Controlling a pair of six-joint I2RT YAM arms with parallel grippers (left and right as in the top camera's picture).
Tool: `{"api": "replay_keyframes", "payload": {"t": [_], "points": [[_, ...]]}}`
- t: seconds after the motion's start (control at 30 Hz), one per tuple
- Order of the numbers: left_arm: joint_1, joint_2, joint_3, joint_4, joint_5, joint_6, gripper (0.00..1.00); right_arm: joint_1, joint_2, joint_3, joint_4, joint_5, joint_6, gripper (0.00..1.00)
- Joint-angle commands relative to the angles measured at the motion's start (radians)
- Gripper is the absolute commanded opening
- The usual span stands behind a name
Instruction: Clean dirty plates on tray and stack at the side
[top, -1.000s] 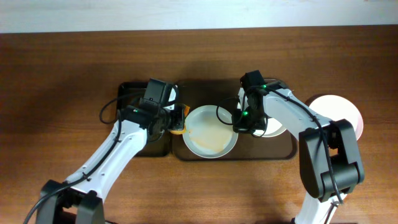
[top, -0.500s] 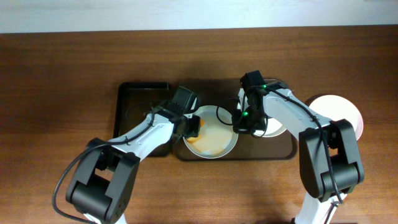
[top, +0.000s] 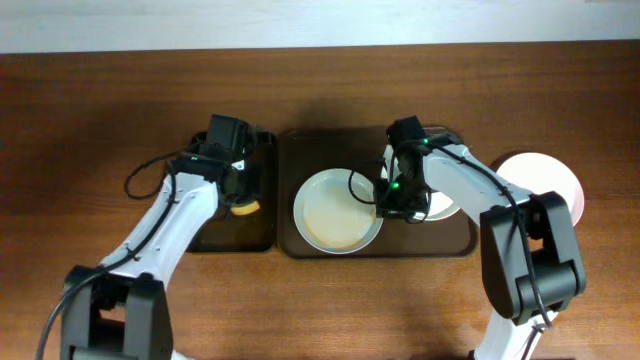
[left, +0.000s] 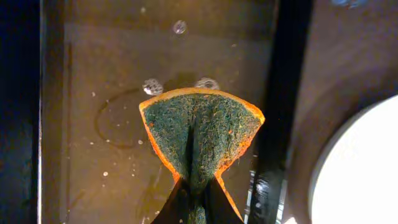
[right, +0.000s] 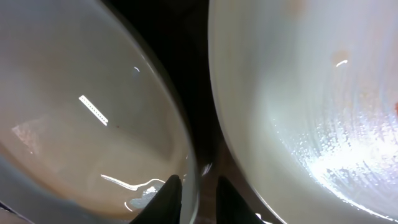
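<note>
On the table (top: 100, 100): dark brown wood with a visible grain, carrying two trays side by side in the middle.
Beyond the far edge: a pale strip (top: 320, 20) runs the whole width; what it is cannot be told.
Brown tray (top: 320, 150): the wider one, right of centre, with two plates on it.
Black tray (top: 260, 230): narrower, touching the brown tray's left side; its floor (left: 93, 93) is wet, with droplets (left: 152, 86) and a faint ring of water.
Middle plate (top: 335, 215): on the left half of the brown tray, its white inside dulled by a pale beige film (right: 93, 112).
Right plate (top: 440, 205): just beside it on the same tray, partly under the arm, glossy and wet, with faint orange-red traces near its edge (right: 298, 93).
Third plate (top: 545, 180): off the tray, on bare wood at the right.
Left gripper (top: 240, 200): over the black tray, jaws pinched on a sponge (left: 199, 130), which is folded, green scouring face up, orange at the rim.
Right gripper (top: 392, 205): at the middle plate's right rim, jaws narrow, one finger (right: 169, 190) inside the rim and one outside; whether they press it I cannot tell.
</note>
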Motion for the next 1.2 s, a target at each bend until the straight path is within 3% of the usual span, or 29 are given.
{"api": "replay_keyframes", "payload": {"t": [0.0,0.03,0.13,0.27,0.53,0.63,0.67,0.7,0.73,0.93,1.17], "points": [[0.017,0.055,-0.044,0.014,-0.011,0.008,0.00,0.007,-0.021,-0.069,0.047,0.008,0.002,0.21],[0.017,0.069,-0.047,0.014,-0.011,0.008,0.00,0.007,-0.021,-0.074,0.058,0.008,0.002,0.20],[0.017,0.103,-0.051,0.013,-0.011,0.008,0.00,0.007,-0.022,-0.075,0.105,-0.044,0.001,0.05],[0.017,0.103,-0.063,0.071,-0.061,0.118,0.00,0.007,-0.068,-0.047,0.121,-0.048,-0.021,0.04],[0.050,0.135,-0.064,0.140,-0.060,0.170,0.00,0.007,-0.376,-0.036,0.099,0.352,-0.100,0.04],[0.050,0.195,-0.064,0.156,-0.060,0.170,0.00,0.070,-0.417,-0.036,0.070,0.646,-0.100,0.04],[0.050,0.197,-0.064,0.157,-0.060,0.170,0.07,0.100,-0.417,-0.036,0.068,0.707,-0.100,0.04],[0.049,0.197,-0.064,0.156,-0.060,0.169,0.39,0.147,-0.417,-0.036,0.069,0.775,-0.100,0.04],[0.050,0.197,-0.064,0.152,-0.060,0.169,0.51,0.192,-0.417,-0.036,0.071,0.845,-0.100,0.04],[0.054,0.129,-0.064,0.140,-0.060,0.169,0.57,0.334,-0.417,-0.036,0.071,1.123,-0.015,0.04],[0.054,0.101,-0.064,0.138,-0.048,0.169,0.58,0.340,-0.507,-0.036,0.076,1.162,0.036,0.04]]}}
